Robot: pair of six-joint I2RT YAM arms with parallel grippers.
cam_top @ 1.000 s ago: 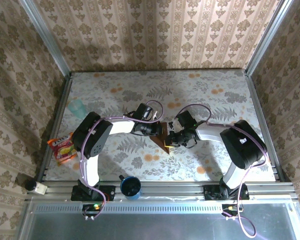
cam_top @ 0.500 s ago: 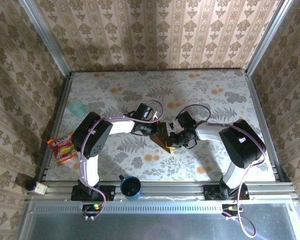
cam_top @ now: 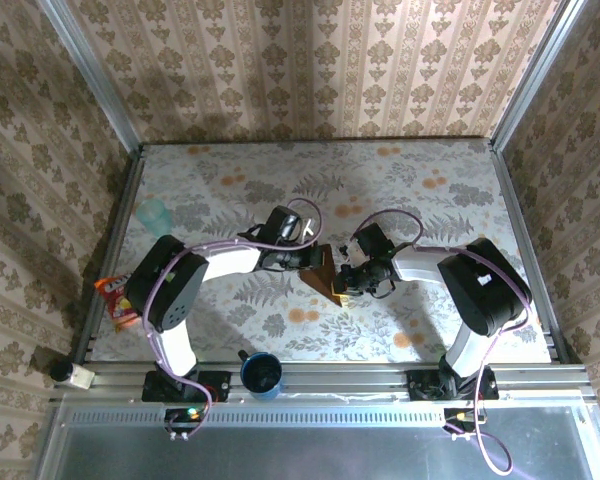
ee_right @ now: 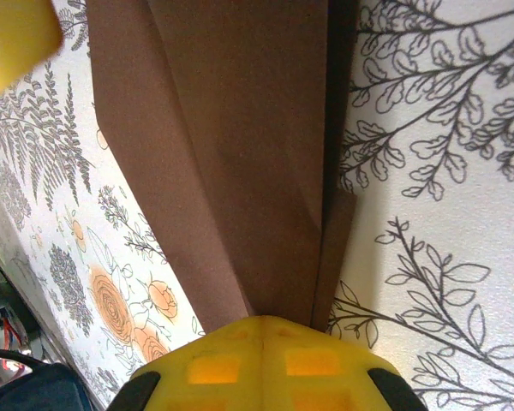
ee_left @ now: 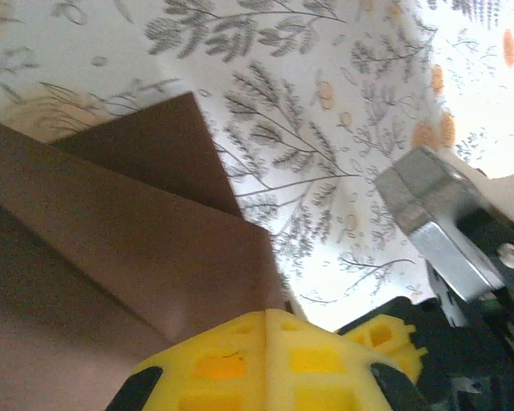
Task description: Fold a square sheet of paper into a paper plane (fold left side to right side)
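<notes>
Two tools pinch one folded brown paper (cam_top: 324, 282): left tool (cam_top: 316, 258) from nine o'clock, right tool (cam_top: 343, 285) from three. One blue cup (cam_top: 262, 374) at six.

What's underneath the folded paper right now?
The folded paper rests on the floral table, whose pattern shows on both sides. Anything directly beneath is covered by the paper's layers.

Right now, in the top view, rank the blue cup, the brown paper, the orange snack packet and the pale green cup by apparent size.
1. blue cup and brown paper: about alike; the paper is partly covered.
2. orange snack packet, partly under the left arm, so unsure.
3. pale green cup.
</notes>
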